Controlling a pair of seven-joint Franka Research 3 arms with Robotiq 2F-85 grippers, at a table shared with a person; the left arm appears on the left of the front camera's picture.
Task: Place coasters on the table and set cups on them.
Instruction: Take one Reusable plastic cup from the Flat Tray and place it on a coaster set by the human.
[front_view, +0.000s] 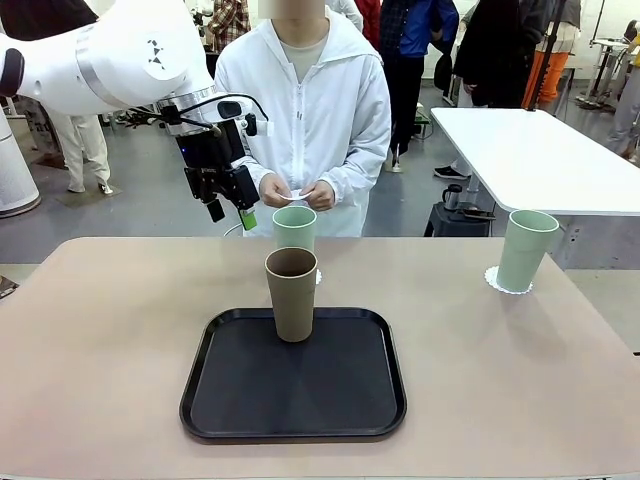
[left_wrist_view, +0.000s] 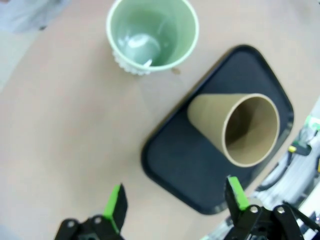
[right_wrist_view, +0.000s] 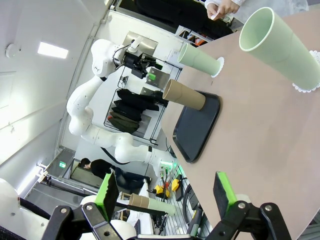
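Note:
A tan cup (front_view: 291, 293) stands on the black tray (front_view: 340, 400). Just behind it a mint cup (front_view: 294, 227) rests on a white coaster (front_view: 318, 276) on the beige table (front_view: 110, 340). At the far right a second mint cup (front_view: 525, 250) sits on its own coaster (front_view: 498, 281). The person holds another coaster (front_view: 296, 195) in both hands. My left gripper (front_view: 229, 207) hangs open in the air left of the middle mint cup; its wrist view looks down on that cup (left_wrist_view: 152, 35) and the tan cup (left_wrist_view: 240, 130). My right gripper (right_wrist_view: 166, 192) is open, apart from the near mint cup (right_wrist_view: 282, 47).
A white-topped table (front_view: 540, 160) stands behind at the right. The person stands close against the far edge of the table. The tray takes up the middle front; bare tabletop lies to its left and right.

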